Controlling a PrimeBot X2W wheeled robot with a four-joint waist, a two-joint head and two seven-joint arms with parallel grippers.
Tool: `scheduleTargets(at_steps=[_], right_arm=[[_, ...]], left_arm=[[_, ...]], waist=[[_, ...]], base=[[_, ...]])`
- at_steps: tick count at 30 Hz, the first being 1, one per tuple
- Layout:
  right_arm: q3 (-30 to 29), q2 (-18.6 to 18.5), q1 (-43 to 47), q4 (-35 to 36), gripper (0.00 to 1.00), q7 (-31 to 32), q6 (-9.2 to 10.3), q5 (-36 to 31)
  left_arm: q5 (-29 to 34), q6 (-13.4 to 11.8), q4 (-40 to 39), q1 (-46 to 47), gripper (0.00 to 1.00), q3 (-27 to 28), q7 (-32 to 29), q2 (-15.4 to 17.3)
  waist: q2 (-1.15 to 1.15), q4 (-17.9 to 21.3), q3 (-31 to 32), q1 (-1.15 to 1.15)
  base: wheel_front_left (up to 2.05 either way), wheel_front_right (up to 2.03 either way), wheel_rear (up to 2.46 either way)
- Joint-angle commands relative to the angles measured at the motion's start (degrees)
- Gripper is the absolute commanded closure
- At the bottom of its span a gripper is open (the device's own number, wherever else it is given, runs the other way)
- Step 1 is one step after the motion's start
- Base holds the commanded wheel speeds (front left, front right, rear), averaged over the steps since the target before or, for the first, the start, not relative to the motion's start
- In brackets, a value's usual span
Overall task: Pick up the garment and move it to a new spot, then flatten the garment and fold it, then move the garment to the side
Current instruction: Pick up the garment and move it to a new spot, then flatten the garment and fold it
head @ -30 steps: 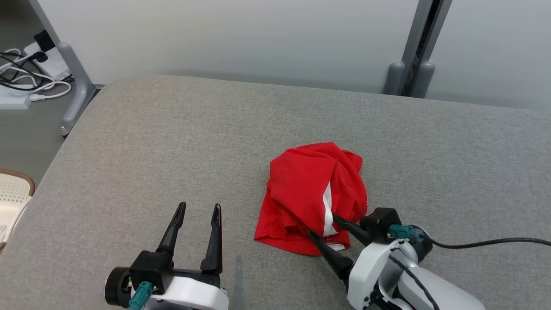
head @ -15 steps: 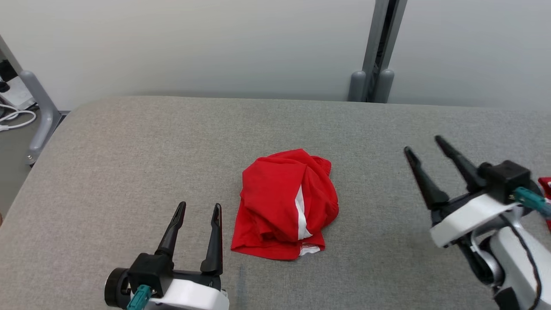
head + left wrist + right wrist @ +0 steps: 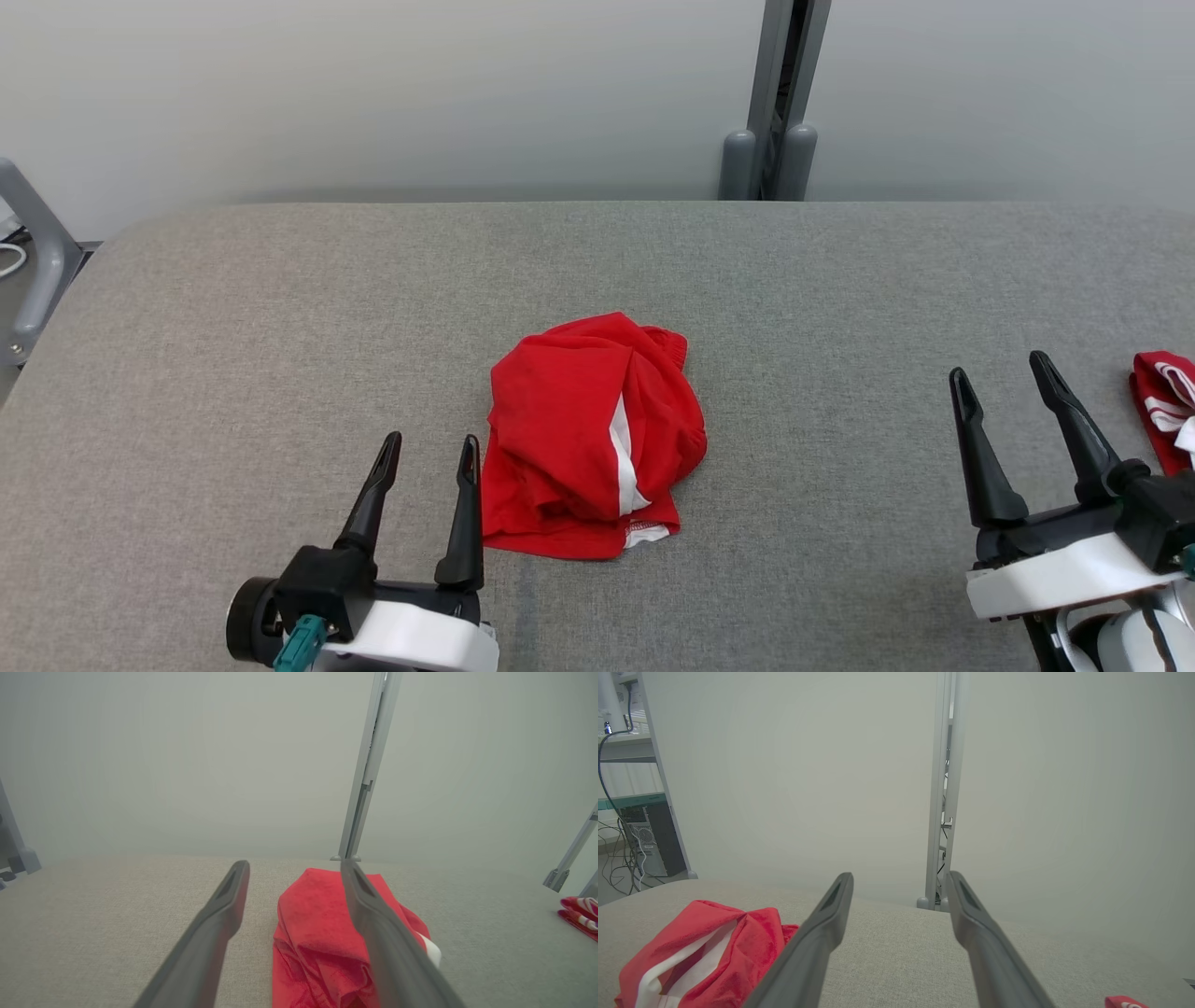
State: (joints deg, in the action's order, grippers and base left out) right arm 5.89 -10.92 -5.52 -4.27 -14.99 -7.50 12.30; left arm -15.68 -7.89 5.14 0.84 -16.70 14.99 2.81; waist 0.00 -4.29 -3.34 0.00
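The garment [image 3: 588, 439] lies in a crumpled red heap near the middle of the table [image 3: 280, 308], folded over on itself, with a white stripe [image 3: 618, 448] running down its front and a bit of white label poking out at the near hem. Nothing holds it. The left hand [image 3: 432, 439] hangs just beside its near left corner, fingers [image 3: 464, 504] apart and pointing away from the robot, the inner one almost level with the cloth's edge; from the left wrist the heap sits between and just beyond those two fingers. The right hand [image 3: 999, 367] is well off to the right, likewise spread and empty, over bare table. Past it, at the table's right edge, lies a second cloth [image 3: 1162, 401], red with white stripes, touching neither hand. Behind the table stand a pale wall [image 3: 373, 93] and a grey post [image 3: 770, 93]. To my eye the garment is sitting where the work is to be done and the flattening has not begun: the cloth is bunched, with no clean outline to fold along. The next move calls for both hands to come in low at opposite edges, each pinching one layer at the hem or waistband, not the whole wad, then drawing apart to spread it. The right hand has the longer way to go.
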Motion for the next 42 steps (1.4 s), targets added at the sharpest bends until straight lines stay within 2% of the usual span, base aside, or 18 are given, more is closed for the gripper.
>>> scheduleTargets(at_steps=[1, 15, 18, 22, 26, 30, 35, 40, 41, 42], right_arm=[[-0.3, -0.1, 0.3, 0.2, 0.0, -0.3, 0.01, -0.3], [-0.8, 0.7, -0.6, 0.4, 0.0, -0.3, 0.0, -0.7], [-0.7, 0.7, -0.7, 0.0, 0.0, -0.3, 0.0, -0.9], [-0.4, 0.5, -1.2, -0.5, 0.0, -0.3, 0.0, -1.1], [0.0, 0.4, -1.8, -1.0, 0.0, -0.3, 0.0, -1.4], [0.2, 0.5, -2.2, -1.3, 0.0, -0.3, 0.0, -1.3], [0.8, 0.8, -2.4, -1.4, 0.0, -0.3, 0.0, -1.2], [0.9, 0.9, -2.6, -1.4, 0.0, -0.3, 0.0, -1.2], [0.9, 0.9, -2.7, -1.5, 0.0, -0.3, 0.0, -1.2], [1.0, 1.0, -2.7, -1.5, 0.0, -0.3, 0.0, -1.2]], left_arm=[[0.1, -0.1, 0.0, 1.0, 0.0, 0.1, 0.2, 0.2], [0.7, 0.3, 0.4, 2.3, 0.0, -0.8, 0.2, 0.2], [0.4, 1.3, 1.6, 2.5, 0.0, -3.2, 0.2, 0.2], [0.6, 3.3, 5.2, 4.6, 0.0, -9.0, 0.2, 0.2], [-0.6, 3.8, 9.4, 6.9, 0.0, -15.1, 0.2, 0.2], [-3.1, 1.6, 14.3, 9.7, 0.0, -19.5, -0.4, 0.2], [-6.2, -5.1, 20.0, 13.8, 0.0, -21.8, -0.3, 0.2], [-8.1, -6.9, 23.3, 16.5, 0.0, -23.5, 0.0, 0.3], [-8.5, -6.9, 23.9, 16.8, 0.26, -23.7, 0.0, 0.3], [-8.8, -6.9, 24.5, 17.2, 0.92, -23.9, 0.0, 0.3]], waist=[[0.0, 0.1, -0.1, 0.0], [0.0, 0.7, -1.6, 0.0], [0.0, 0.9, -2.1, 0.0], [0.0, 1.5, -2.9, 0.0], [0.0, 2.4, -3.5, 0.0], [0.0, 3.3, -4.0, 0.0], [0.0, 4.5, -4.6, 0.0], [0.0, 4.8, -4.9, 0.0], [0.0, 4.8, -4.9, 0.0], [0.0, 4.8, -4.9, 0.0]], base=[[0.0, 0.0, 0.0], [0.0, 0.0, 0.0], [0.0, 0.0, 0.0], [0.0, 0.0, 0.0], [0.0, 0.0, 0.0], [0.0, 0.0, 0.0], [0.0, 0.0, 0.0], [0.0, 0.0, 0.0], [0.0, 0.0, 0.0], [0.0, 0.0, 0.0]])
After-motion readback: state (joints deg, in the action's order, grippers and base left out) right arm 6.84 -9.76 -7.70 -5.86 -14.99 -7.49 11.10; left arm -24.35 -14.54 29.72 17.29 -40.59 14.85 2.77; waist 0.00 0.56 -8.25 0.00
